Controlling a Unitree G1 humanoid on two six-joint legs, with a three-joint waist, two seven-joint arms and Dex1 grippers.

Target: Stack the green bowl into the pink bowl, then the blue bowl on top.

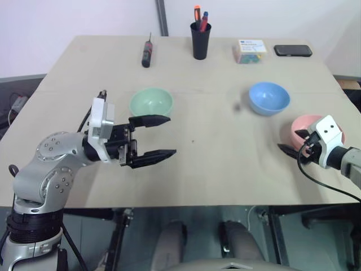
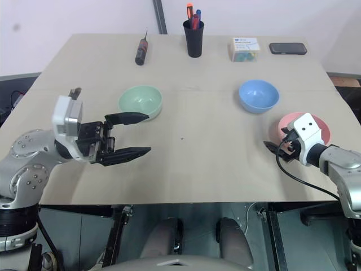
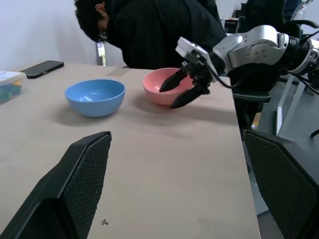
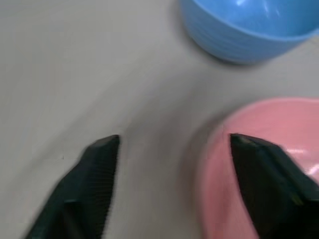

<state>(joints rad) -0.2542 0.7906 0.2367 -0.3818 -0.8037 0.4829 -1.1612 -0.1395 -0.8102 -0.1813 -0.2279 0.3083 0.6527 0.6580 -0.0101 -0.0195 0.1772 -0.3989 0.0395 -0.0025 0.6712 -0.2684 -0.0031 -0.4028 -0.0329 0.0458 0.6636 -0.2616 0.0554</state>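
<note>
Left eye view: right gripper [image 1: 294, 141], parted astride the pink bowl [image 1: 306, 125] rim, hides its near edge; left gripper [image 1: 161, 136] released.

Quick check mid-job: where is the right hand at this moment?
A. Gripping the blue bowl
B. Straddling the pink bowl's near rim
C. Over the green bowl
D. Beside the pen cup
B: the right hand has one finger inside the pink bowl and the other outside its rim; the blue bowl sits apart, untouched.
</note>
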